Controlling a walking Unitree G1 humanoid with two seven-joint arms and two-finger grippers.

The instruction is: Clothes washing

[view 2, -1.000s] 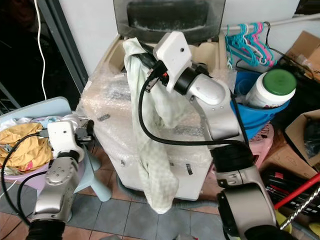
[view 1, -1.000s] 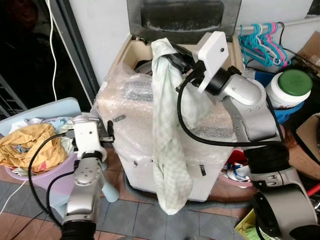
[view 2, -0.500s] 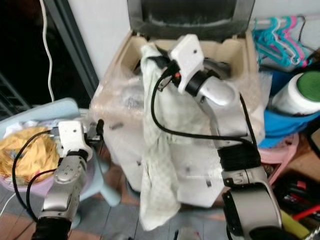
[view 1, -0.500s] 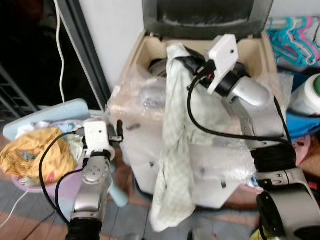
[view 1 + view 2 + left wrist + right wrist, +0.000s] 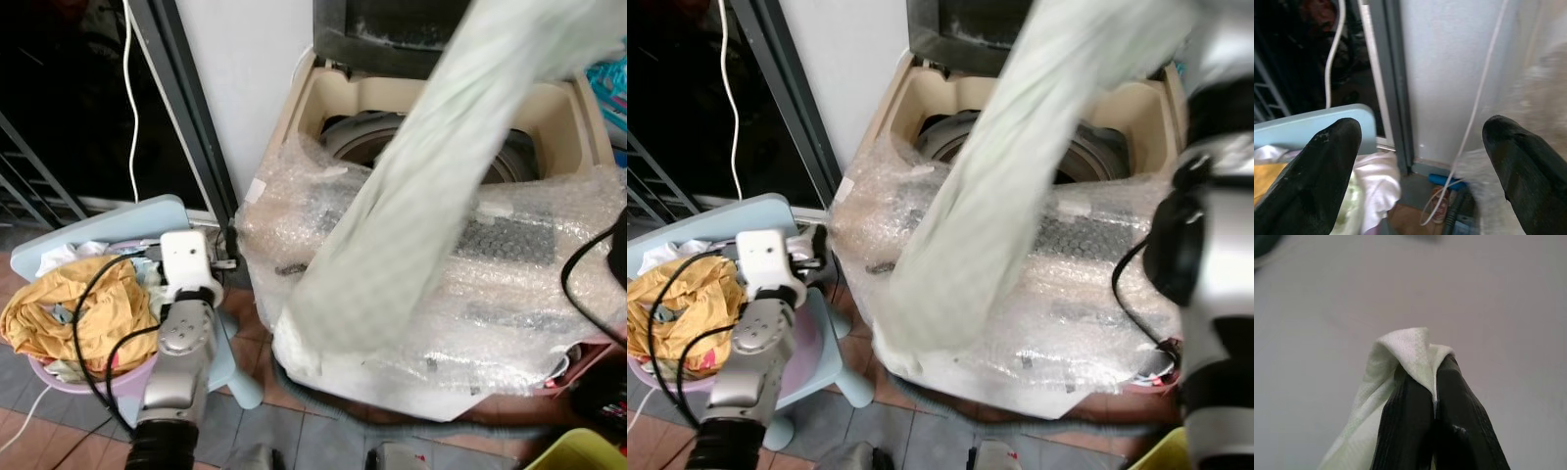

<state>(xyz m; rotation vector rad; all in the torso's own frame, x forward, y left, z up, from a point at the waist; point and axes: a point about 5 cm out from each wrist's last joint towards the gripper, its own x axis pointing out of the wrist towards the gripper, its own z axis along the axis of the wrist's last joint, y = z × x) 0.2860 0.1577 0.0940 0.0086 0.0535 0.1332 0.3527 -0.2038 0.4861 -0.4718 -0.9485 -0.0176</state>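
right gripper (image 5: 1435, 416) pinches a corner of the long pale green checked cloth (image 5: 411, 206) above the open bubble-wrapped cream washing machine (image 5: 470, 284); its trailing end could snag outside the drum. left gripper (image 5: 1420, 161) hangs spread.

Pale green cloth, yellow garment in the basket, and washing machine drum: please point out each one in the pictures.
pale green cloth (image 5: 392, 235), left eye view, middle of the hanging length.
yellow garment (image 5: 59, 313), left eye view, top of the crumpled heap.
washing machine drum (image 5: 945, 137), right eye view, dark ring left of the cloth.
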